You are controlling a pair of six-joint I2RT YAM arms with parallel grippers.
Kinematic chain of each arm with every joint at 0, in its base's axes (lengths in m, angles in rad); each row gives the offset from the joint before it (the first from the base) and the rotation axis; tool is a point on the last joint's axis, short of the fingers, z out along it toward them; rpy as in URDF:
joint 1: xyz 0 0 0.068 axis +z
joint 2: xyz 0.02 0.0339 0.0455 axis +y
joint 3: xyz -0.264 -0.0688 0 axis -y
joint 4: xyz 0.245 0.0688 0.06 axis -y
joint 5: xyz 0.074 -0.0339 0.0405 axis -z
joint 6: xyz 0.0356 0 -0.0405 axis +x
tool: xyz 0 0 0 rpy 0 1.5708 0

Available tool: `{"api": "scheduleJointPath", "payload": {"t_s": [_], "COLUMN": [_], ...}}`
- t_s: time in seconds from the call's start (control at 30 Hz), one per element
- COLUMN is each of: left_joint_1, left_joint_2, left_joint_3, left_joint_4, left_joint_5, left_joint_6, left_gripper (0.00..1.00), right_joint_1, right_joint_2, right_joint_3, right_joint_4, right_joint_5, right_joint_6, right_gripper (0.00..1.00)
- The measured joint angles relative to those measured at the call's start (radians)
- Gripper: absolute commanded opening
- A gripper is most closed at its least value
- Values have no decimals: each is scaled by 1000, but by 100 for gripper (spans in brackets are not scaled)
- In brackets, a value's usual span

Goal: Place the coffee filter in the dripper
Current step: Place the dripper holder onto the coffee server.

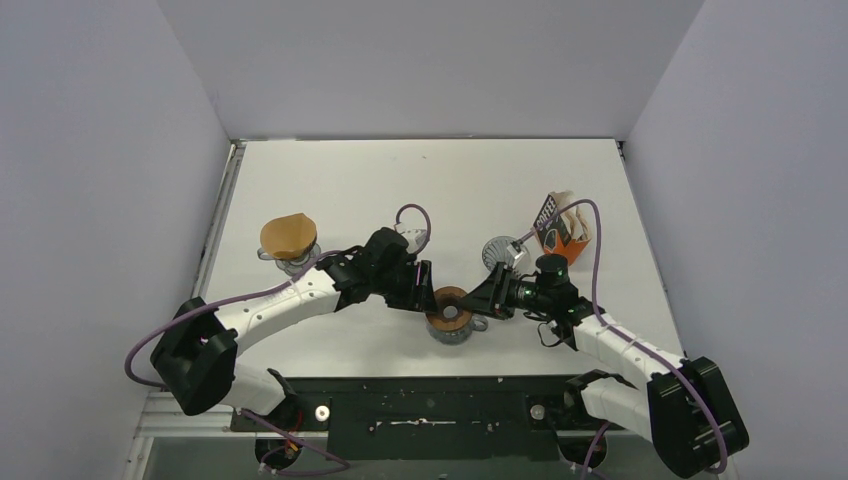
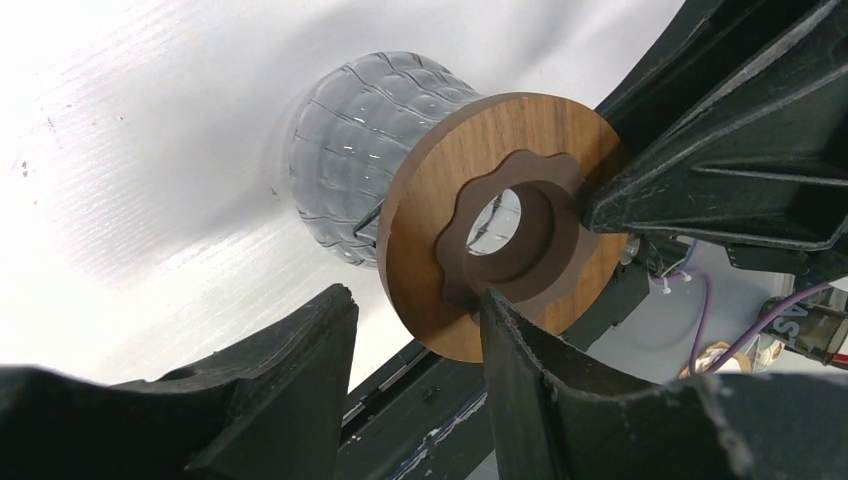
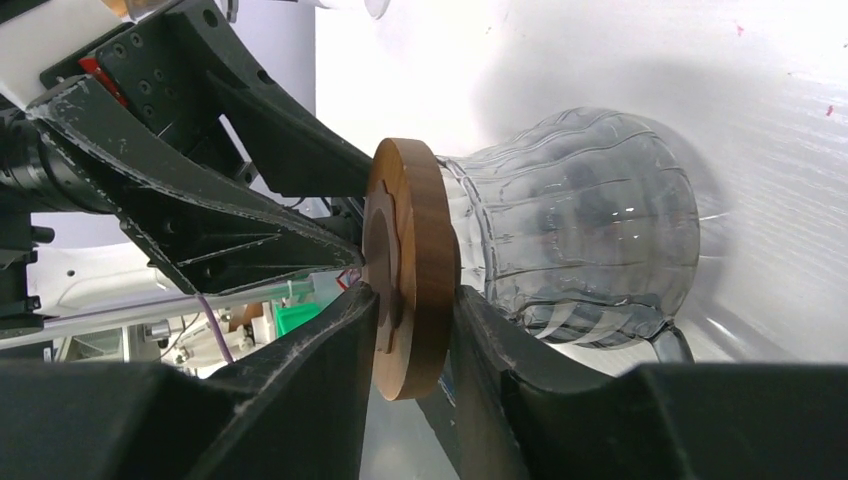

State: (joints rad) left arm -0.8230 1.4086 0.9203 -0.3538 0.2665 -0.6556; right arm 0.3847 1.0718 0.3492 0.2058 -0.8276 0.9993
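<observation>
Much of the dripper [image 1: 452, 332] is hidden from you in the top view, where both wrists close over it from either side and leave only its brown collar [image 2: 520, 120] and a sliver of grey glass showing. It stands on the bench [image 1: 350, 180] near the front edge, midway between the two arms, with the collar uppermost and the wide end down. The wrist views show it better: smoky, ribbed see-through glass that narrows to a waist under a round wooden collar, which has a darker scalloped inset around a central hole. A small handle [image 3: 672, 345] sits low on the body, partly cut off by a finger. The right jaws are opening around the collar's rim, one finger [image 3: 330, 350] on its face and the other tucked between collar and glass. The left jaws stand apart, gripping nothing, their tips at the collar's opposite edge. Behind the dripper to the right, a pale round thing [image 1: 500, 250] is too small to name. Beyond that stands an orange and black bag [image 1: 548, 212] reading "COFFEE". Behind the dripper to the left, a white cable mount sits on the left wrist. Further left, a tan paper cone [image 1: 288, 234] sits on something glassy you cannot make out.
</observation>
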Motion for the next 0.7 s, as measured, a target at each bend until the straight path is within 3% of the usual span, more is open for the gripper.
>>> {"api": "scheduleJointPath", "payload": {"t_s": [0.33, 0.7], "left_joint_1": [-3, -10], "left_joint_2": [0, 13], "left_joint_3": [0, 0], "left_joint_4": [8, 16], "left_joint_5": [4, 14], "left_joint_6": [-15, -21], "left_gripper": [46, 46], "right_joint_1": [0, 0], "right_joint_2": [-28, -68], "right_joint_3": [0, 38], "right_joint_4": [-8, -102], "right_joint_5": [5, 44], "right_joint_6": [-2, -29], "right_gripper": [45, 46]}}
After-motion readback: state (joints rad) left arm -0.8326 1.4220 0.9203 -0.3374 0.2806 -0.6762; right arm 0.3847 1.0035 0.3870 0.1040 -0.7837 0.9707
